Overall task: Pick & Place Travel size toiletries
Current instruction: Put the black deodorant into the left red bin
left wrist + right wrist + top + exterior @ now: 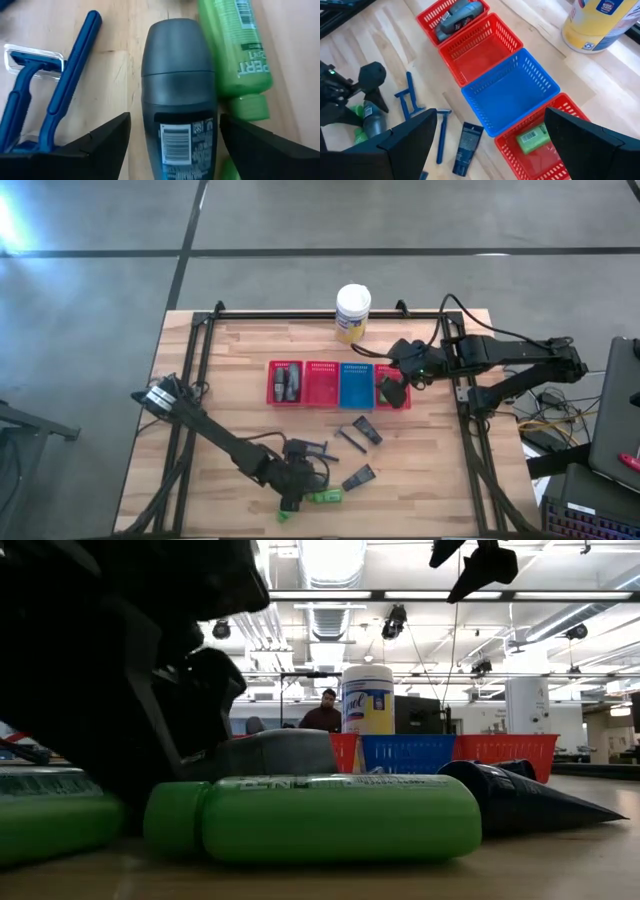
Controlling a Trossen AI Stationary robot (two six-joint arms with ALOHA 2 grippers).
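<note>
**A:** What is nearest the front edge of the table?

**B:** The left gripper (295, 485), down at the table. Its fingers (102, 142) are spread, one on each side of a grey oval deodorant tube (179, 95) lying flat on the wood; they are not touching it. A bright green bottle (240, 47) lies just beside the tube, and two blue razors (55, 90) lie on the tube's other side.

**A:** And a little farther back?

**B:** Dark flat wedge-shaped tubes (358, 477) lie loose on the wood, between the left gripper and the baskets.

**A:** And the baskets?

**B:** Four in a row across the middle: red, red, blue, red. The far-left red basket (432, 15) holds grey tubes (457, 15). The blue basket (512, 92) is next to the right-end red basket (560, 165), which holds a green bar of soap (532, 139).

**A:** Where is the other arm?

**B:** The right gripper (393, 392) hovers above that end basket, fingers spread, holding nothing. Behind the row stands a white canister (352, 313) with a yellow label.
</note>
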